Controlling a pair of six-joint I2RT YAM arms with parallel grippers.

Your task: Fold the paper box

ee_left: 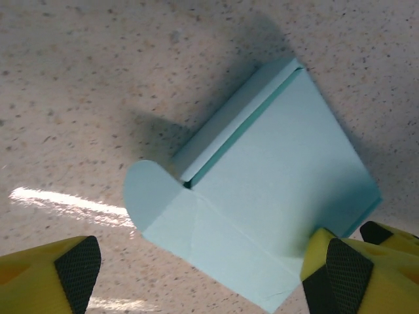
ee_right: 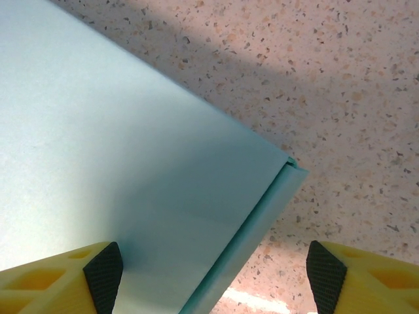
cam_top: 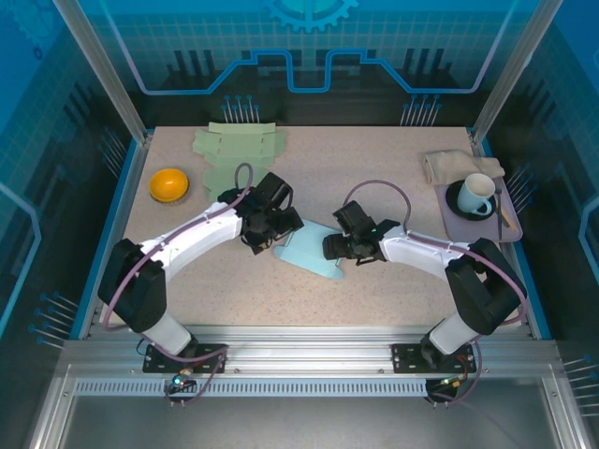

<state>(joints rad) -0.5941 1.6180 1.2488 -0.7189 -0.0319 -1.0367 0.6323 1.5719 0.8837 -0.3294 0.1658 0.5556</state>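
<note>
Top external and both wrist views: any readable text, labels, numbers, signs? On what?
None readable.
The paper box is plain light blue, no print.
The mug, orange bowl and green cardboard blanks show no lettering.
The back panel carries a gear graphic, no words.

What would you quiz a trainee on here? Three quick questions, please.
1. True or false: the orange bowl is stacked on the tray.
2. Which stands on the tray? A mug, B bowl, C bottle.
3. Are the left gripper and right gripper, both over the paper box, open or shut?
Key: 1 false; 2 A; 3 open.
</note>
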